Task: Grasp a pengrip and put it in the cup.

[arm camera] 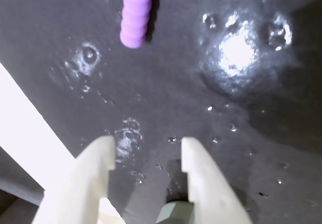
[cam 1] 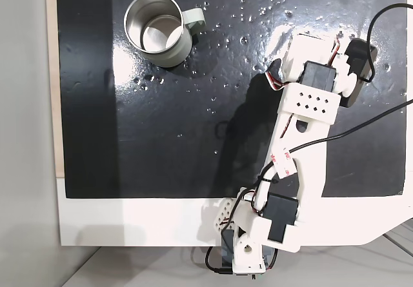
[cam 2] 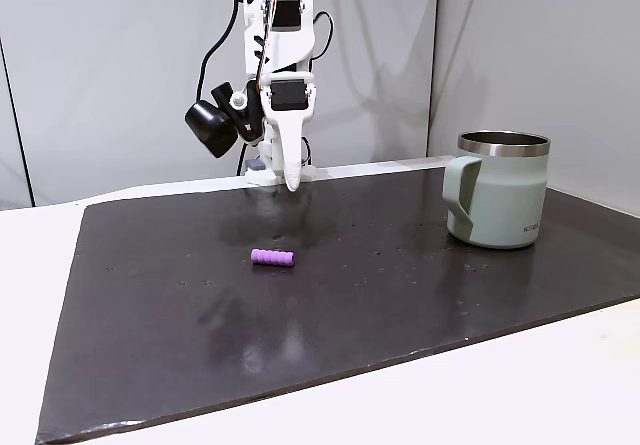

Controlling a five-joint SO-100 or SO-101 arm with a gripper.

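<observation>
The pengrip (cam 2: 273, 257) is a small lilac ribbed tube lying flat on the black mat, left of the middle in a fixed view. In the wrist view the pengrip (arm camera: 136, 12) lies at the top edge, well ahead of my fingers. My gripper (cam 2: 292, 183) points down at a tilt over the mat's far edge, behind the pengrip and clear of it. In the wrist view my gripper (arm camera: 147, 151) is open, with only bare mat in the gap. The cup (cam 2: 497, 190), pale grey-green with a steel inside, stands upright at the right; from above the cup (cam 1: 158, 48) is at the top left.
The black mat (cam 1: 161, 126) carries small shiny droplets and lies on a white table (cam 1: 129, 222). My folded arm (cam 1: 303, 119) covers the mat's right side from above, and black cables (cam 1: 381, 16) loop beside it. A grey wall stands behind the table.
</observation>
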